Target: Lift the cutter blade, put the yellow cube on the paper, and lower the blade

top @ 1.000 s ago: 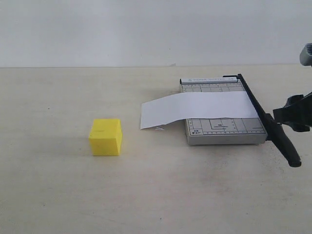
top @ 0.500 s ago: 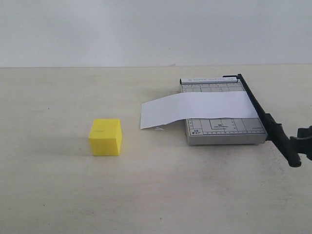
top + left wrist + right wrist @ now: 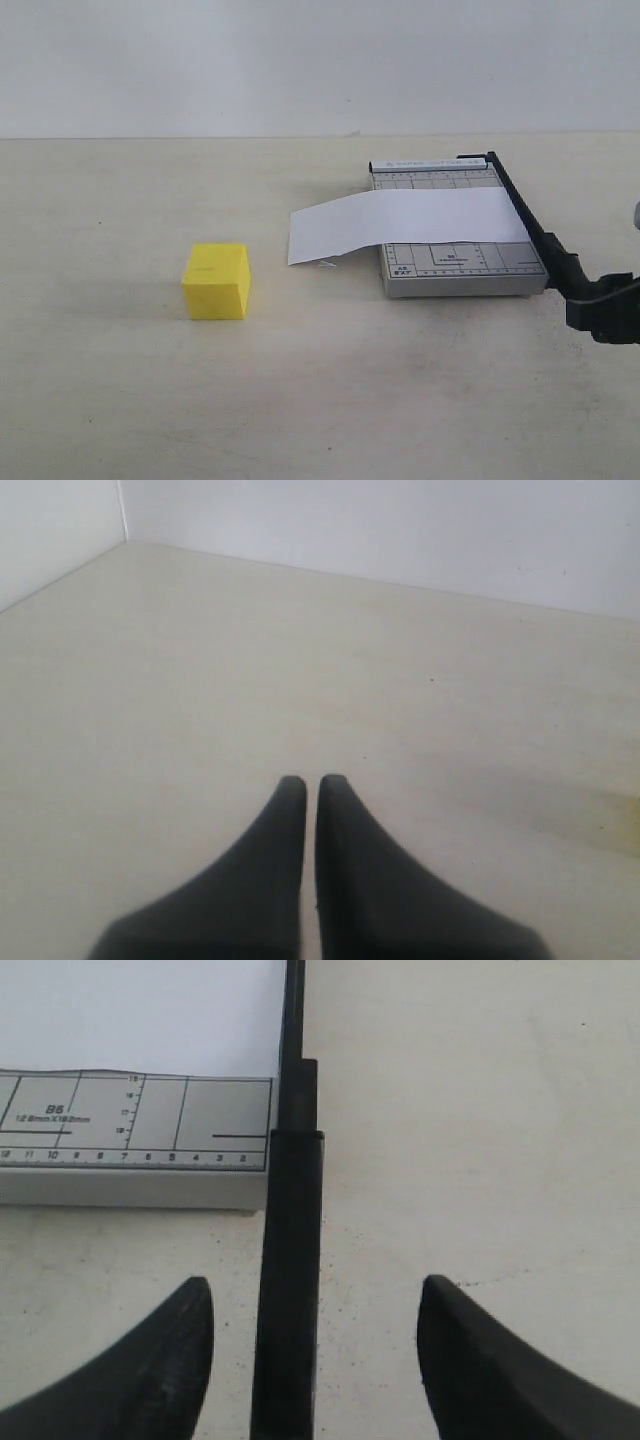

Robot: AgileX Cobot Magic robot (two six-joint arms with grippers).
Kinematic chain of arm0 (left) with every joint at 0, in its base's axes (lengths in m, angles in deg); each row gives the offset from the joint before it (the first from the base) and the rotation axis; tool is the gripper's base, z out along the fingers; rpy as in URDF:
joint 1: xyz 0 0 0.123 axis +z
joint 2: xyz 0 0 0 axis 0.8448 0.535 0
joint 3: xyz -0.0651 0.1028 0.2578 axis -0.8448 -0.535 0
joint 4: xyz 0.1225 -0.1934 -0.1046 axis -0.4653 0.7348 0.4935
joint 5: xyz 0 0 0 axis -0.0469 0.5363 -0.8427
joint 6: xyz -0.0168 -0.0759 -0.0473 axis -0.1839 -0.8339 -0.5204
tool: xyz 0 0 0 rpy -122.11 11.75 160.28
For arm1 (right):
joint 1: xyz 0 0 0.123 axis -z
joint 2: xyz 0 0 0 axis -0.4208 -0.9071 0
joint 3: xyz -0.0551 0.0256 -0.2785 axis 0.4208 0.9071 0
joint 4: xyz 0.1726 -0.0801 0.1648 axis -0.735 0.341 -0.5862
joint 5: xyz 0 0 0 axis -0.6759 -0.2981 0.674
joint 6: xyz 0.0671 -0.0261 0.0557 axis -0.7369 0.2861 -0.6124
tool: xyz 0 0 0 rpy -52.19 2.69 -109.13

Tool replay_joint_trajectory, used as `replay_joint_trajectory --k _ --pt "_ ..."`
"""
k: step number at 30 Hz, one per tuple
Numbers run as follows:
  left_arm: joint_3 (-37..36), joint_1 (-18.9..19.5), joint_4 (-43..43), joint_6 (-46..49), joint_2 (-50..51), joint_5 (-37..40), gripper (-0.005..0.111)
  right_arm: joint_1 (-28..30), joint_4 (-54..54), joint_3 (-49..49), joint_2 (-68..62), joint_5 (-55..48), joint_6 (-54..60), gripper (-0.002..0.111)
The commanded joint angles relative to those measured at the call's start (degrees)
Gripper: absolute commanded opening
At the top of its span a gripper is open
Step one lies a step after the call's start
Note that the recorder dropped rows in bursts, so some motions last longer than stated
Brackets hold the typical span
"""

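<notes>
The right tool (image 3: 315,1285) stands wide open astride the thick handle of the long black cutter blade (image 3: 528,215), gripping nothing. The left tool (image 3: 311,780) is pinched closed, empty. The bright yellow foam cube (image 3: 216,281) sits on the beige counter (image 3: 120,380), well apart from the white paper sheet (image 3: 400,225) across the grey trimmer base (image 3: 460,265).

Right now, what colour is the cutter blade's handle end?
Black; the cutter blade shows best in the right wrist view.
</notes>
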Motion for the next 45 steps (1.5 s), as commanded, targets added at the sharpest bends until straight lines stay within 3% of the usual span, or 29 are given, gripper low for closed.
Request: replay_joint_trajectory --k 1,9,12,17,28,45 --pt "0.1 0.1 0.1 0.0 -0.2 -0.4 0.004 0.1 1.3 -0.4 -2.8 1.9 -1.1 0.058" --pt "0.1 0.1 0.1 0.0 -0.2 -0.4 0.004 0.1 1.3 -0.4 -6.8 2.5 -1.9 0.056" --pt "0.1 0.1 0.1 0.0 -0.2 -0.4 0.004 0.1 1.3 -0.4 -7.1 2.4 -2.0 0.04" --pt "0.1 0.1 0.1 0.0 -0.2 -0.4 0.004 0.1 1.3 -0.4 -7.1 1.3 -2.1 0.0" --pt "0.1 0.1 0.1 0.0 -0.2 -0.4 0.004 0.1 1.3 -0.4 -5.4 1.9 -2.3 0.0" --pt "0.1 0.1 0.1 0.0 -0.2 -0.4 0.004 0.1 1.3 -0.4 11.0 7.2 -0.6 0.0"
